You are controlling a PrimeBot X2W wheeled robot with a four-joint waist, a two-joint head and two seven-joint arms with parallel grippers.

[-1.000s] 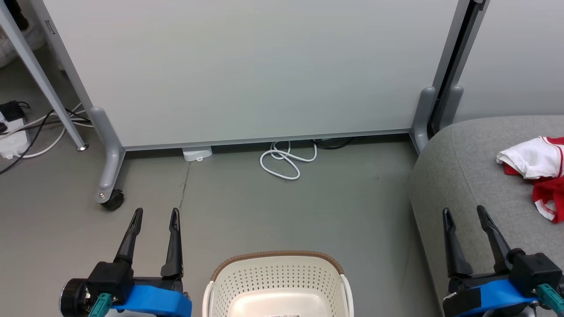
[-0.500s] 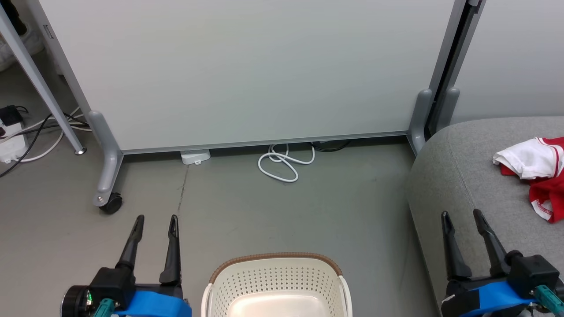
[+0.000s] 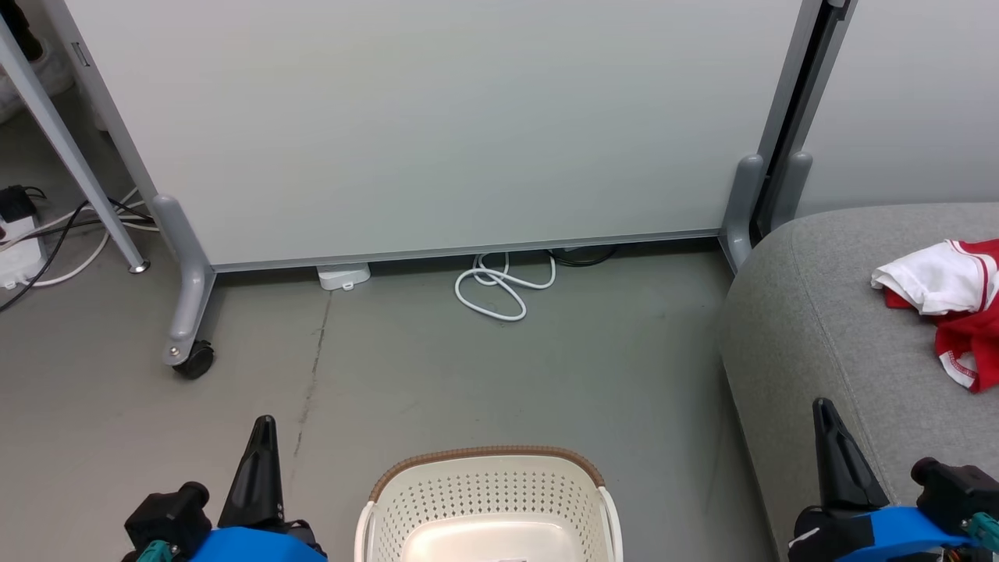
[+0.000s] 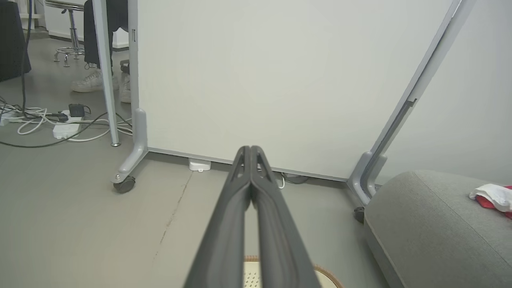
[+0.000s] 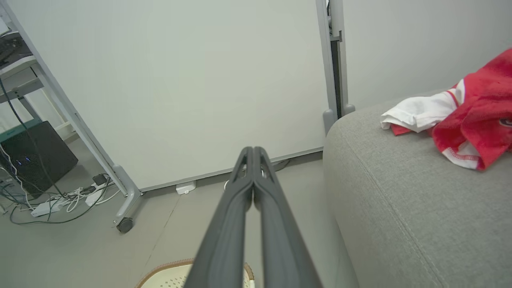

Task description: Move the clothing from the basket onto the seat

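The red and white clothing (image 3: 956,300) lies crumpled on the grey seat (image 3: 827,343) at the right; the right wrist view has the clothing (image 5: 460,116) on the seat (image 5: 400,200) too. At the bottom centre stands the cream basket (image 3: 488,507) with its brown rim, nothing visible inside it. My left gripper (image 3: 264,437) is shut and holds nothing, low at the left of the basket; in its wrist view the left gripper (image 4: 250,150) has fingertips pressed together. My right gripper (image 3: 824,414) is shut and holds nothing, over the seat's front edge; the right wrist view has the right gripper (image 5: 253,151) with tips touching.
A pale partition panel (image 3: 437,117) on grey wheeled feet (image 3: 187,351) stands across the back. A coiled white cable (image 3: 499,285) lies on the grey floor before it. Power strips and cables (image 3: 23,242) sit at the far left, near a person's white shoes (image 4: 96,82).
Both grippers have gone from open to shut and dropped lower in the head view. The camera has shifted slightly.
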